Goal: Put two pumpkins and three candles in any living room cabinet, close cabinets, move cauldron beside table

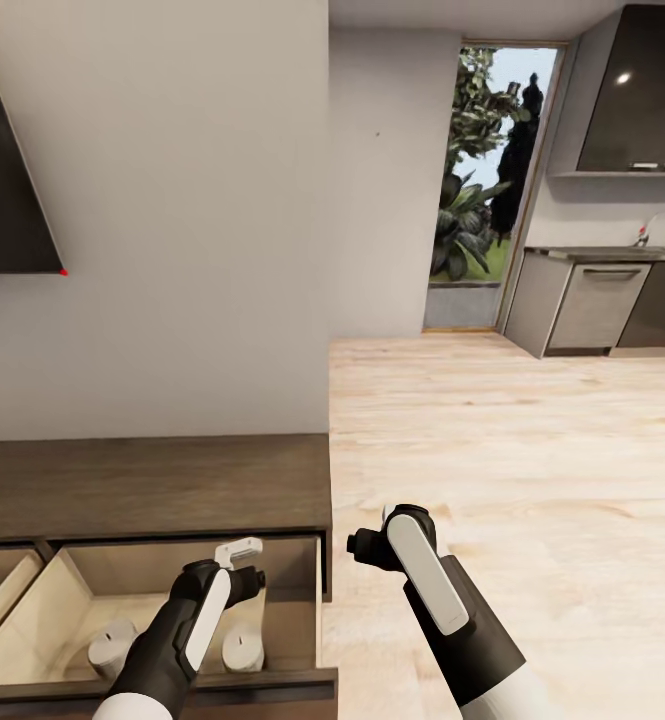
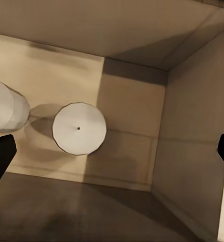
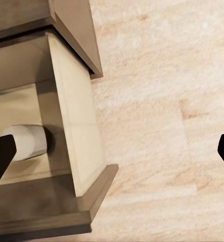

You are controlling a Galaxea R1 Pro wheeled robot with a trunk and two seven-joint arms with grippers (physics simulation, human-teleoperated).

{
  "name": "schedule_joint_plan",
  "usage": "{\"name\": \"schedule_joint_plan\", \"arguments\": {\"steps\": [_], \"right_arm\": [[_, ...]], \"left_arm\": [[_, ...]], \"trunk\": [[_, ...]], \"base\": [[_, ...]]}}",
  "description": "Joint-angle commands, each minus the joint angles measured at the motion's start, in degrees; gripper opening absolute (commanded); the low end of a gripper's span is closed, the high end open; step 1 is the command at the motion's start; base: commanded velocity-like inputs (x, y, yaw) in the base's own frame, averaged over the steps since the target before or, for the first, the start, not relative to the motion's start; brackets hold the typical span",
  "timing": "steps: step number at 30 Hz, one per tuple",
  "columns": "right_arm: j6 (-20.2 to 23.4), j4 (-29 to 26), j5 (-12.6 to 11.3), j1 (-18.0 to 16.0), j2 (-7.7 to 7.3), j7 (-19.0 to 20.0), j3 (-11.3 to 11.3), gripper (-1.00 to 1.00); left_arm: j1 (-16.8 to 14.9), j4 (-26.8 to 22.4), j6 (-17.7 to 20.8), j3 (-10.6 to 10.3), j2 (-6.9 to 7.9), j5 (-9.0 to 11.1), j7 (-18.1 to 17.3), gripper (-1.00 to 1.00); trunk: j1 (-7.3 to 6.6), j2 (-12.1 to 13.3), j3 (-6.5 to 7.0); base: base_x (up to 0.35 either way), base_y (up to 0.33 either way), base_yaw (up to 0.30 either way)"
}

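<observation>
In the head view the left arm [image 1: 177, 640] covers part of the open drawer [image 1: 72, 585] and the near sides of the two candles [image 1: 111, 648] inside it. The drawer's front edge is cut by the picture's bottom. The left end effector [image 1: 240, 562] has its fingertips partly masked, perhaps spread. A second candle [image 2: 6, 107] is cropped at the left wrist picture's edge. The cabinet [image 3: 74, 30] runs off the right wrist frame.
</observation>
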Motion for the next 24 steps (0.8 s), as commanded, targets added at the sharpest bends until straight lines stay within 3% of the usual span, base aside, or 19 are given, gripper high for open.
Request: {"name": "schedule_joint_plan", "arguments": {"steps": [1,16,24], "right_arm": [[0.0,0.0,0.0,0.0,0.0,0.0,0.0,1.0],[0.0,0.0,0.0,0.0,0.0,0.0,0.0,1.0],[0.0,0.0,0.0,0.0,0.0,0.0,0.0,1.0]], "left_arm": [[0.0,0.0,0.0,0.0,0.0,0.0,0.0,1.0],[0.0,0.0,0.0,0.0,0.0,0.0,0.0,1.0],[0.0,0.0,0.0,0.0,0.0,0.1,0.0,1.0]], "trunk": [[-0.23,0.4,0.18],[-3.52,6.4,2.88],[-5.28,9.6,4.31]], "base": [[0.0,0.0,0.0],[-0.002,0.0,0.0],[-0.158,0.0,0.0]]}}
